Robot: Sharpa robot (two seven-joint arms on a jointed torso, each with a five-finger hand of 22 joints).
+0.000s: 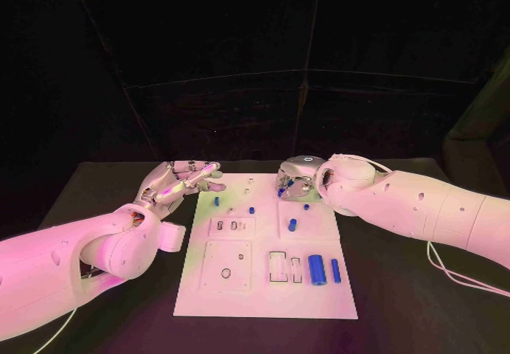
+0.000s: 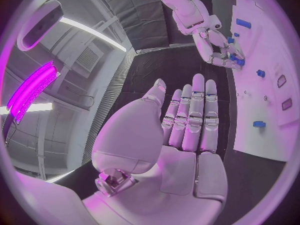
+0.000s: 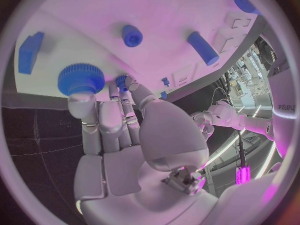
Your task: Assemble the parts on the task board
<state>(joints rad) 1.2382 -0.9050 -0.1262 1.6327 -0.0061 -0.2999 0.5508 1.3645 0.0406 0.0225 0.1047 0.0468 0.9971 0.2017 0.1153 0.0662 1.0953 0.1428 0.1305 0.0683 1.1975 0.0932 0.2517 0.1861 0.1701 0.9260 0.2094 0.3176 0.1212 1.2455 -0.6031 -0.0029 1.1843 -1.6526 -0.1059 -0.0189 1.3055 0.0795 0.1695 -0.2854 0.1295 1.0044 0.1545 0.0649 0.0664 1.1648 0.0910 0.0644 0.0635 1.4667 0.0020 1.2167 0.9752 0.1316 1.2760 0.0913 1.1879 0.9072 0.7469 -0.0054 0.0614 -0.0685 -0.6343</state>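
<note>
Black table [image 1: 425, 310] beneath us carries the white task board [image 1: 250, 295]. Our right hand [image 1: 295, 183] rests at its far edge, fingertips touching a blue gear [image 3: 80, 78]. Our left hand [image 1: 175, 184] hovers beside the board's far left corner, fingers straight, holding nothing.

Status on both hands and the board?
Left hand open, off the task board's edge. Right hand fingertips at a small blue part; grip unclear. Nothing blocking.
</note>
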